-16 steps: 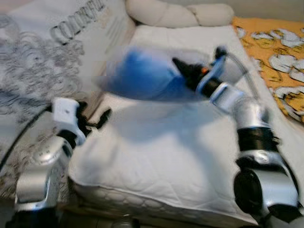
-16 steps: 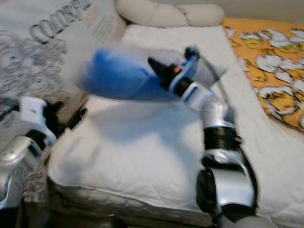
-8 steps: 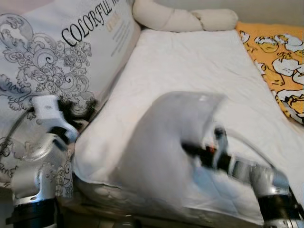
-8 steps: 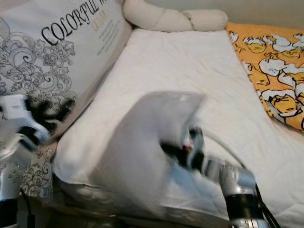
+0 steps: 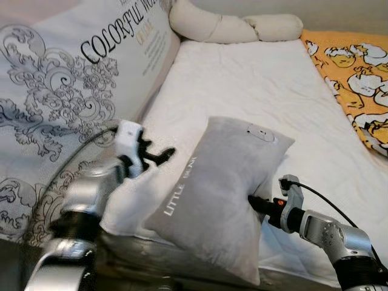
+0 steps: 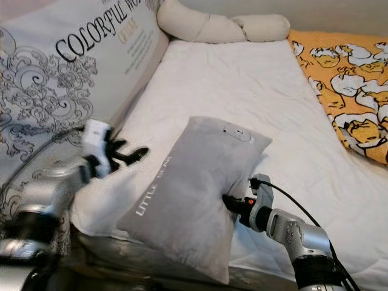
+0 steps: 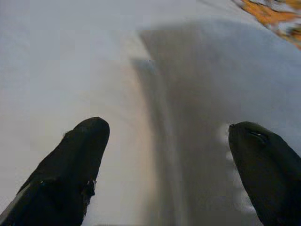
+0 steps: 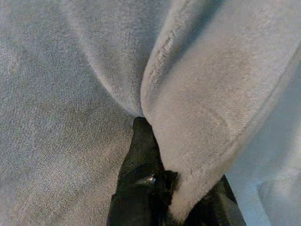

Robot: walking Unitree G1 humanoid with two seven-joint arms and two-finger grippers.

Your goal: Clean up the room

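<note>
- The right end effector, lower right of frame, pinched the soft grey rectangular plush pillow on the white quilted bed.
- The left end effector, centre-left, hung with fingers spread apart.

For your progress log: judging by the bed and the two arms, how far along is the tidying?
Done: the grey pillow lies on the white mattress. In hand: the right tool is shut on its edge; the left tool hovers open beside it. Left: releasing the pillow; the orange blanket already lies flat.
</note>
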